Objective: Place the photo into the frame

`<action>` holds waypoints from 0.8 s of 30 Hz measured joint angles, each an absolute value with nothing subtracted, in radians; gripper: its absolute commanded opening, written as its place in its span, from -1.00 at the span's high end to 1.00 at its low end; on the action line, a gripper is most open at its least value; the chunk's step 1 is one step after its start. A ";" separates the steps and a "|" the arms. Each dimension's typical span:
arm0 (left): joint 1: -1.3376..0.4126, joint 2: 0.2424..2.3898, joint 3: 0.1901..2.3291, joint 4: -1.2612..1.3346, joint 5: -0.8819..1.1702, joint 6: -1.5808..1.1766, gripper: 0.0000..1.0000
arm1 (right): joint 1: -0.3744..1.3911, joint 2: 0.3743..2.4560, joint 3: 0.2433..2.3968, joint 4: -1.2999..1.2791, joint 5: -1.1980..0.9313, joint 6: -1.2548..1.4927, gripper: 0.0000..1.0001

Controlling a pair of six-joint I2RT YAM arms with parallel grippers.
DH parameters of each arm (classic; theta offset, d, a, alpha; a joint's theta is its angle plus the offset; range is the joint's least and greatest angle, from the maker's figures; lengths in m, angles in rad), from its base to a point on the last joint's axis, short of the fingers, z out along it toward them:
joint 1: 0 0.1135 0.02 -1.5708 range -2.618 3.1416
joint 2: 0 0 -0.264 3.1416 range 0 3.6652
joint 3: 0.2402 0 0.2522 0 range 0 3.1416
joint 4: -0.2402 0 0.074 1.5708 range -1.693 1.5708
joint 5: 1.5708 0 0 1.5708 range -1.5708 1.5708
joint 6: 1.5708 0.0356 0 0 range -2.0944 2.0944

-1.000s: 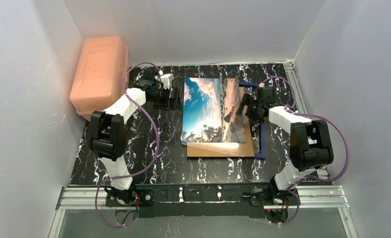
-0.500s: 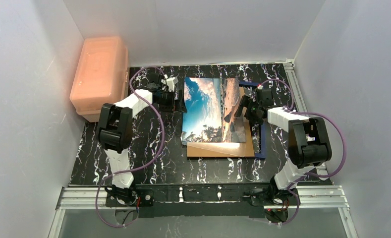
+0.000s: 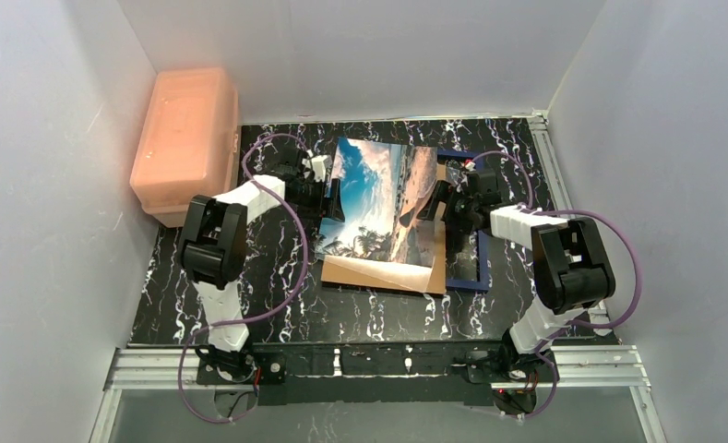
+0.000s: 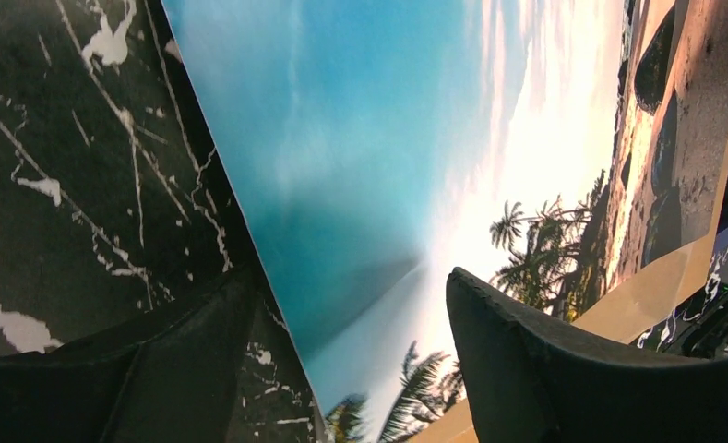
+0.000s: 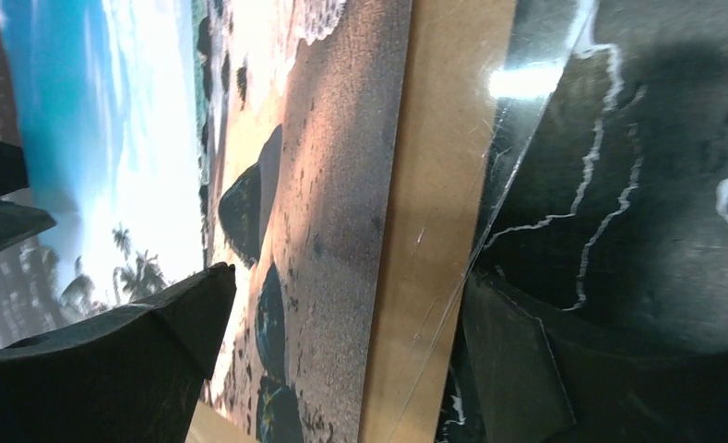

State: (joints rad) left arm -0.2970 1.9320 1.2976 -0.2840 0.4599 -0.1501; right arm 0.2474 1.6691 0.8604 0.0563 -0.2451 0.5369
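From above, the photo lies skewed on a brown backing board, both partly overlapping the left side of the frame on the tabletop. It is not seated in the frame. The left end effector sits at the photo's left edge and the right end effector at its right edge. An orange box stands well apart at the far left.

In the left wrist view, the left end effector is partly spread and straddles the print's edge, with one finger over the tabletop and one over the sky. It has no firm hold on anything that I can see.

In the right wrist view, the right end effector gapes wide and holds nothing. Between its fingers lie the sand edge of the photo, a strip of board and the rim of the clear pane.

The step looks like taking the print by its two sides so it can be squared to the frame. To do it well, each side should pinch only the thin print, not the board beneath. The grip should be gentle so the glossy sheet does not crease, and both sides should be kept level while it turns.

Counted: one photo, one frame, one board, one box, two end effectors.
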 measured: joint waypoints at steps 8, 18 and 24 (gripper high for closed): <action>-0.297 1.862 1.266 -0.324 0.411 -0.089 -0.33 | 0.246 1.668 0.794 0.184 -0.382 0.653 -0.91; -0.289 1.735 1.172 -0.360 0.350 -0.009 -0.34 | 0.259 1.668 0.743 0.320 -0.452 0.770 -0.62; -0.279 1.711 1.124 -0.373 0.323 0.032 -0.50 | 0.281 1.671 0.714 0.397 -0.467 0.833 -0.40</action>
